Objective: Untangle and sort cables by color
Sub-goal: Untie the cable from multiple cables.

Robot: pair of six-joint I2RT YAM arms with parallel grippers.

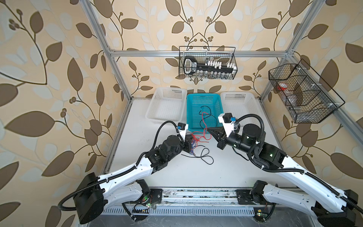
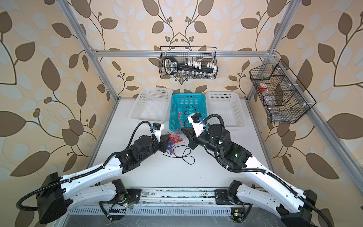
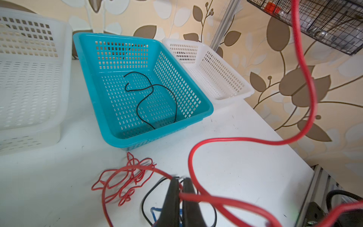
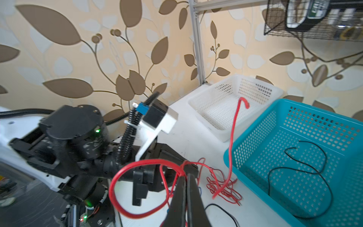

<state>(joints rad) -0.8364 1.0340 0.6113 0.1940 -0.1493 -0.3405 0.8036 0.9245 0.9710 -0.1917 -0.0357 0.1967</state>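
Both left gripper (image 3: 181, 180) and right gripper (image 4: 186, 176) pinch bendy red cables (image 3: 235, 140) beside holey teal basket's (image 3: 121, 141) rim; smooth table (image 3: 245, 173) open.

Bright even light, soft shadows, bent edges; near red cable (image 3: 225, 201) blurred.

Here lie red cables (image 3: 245, 139), blue cables (image 2: 170, 147), black cables (image 3: 176, 112), a teal basket (image 1: 203, 96), white baskets (image 1: 169, 94), a white surface (image 1: 176, 173), and brown-leafed beige wallpaper (image 1: 49, 78).

We see a robotics lab cell — aluminium frame (image 1: 147, 53), leaf-print wall panels (image 1: 49, 78), robot arms (image 1: 125, 171) on a rail (image 1: 196, 193), white tabletop (image 1: 176, 173).
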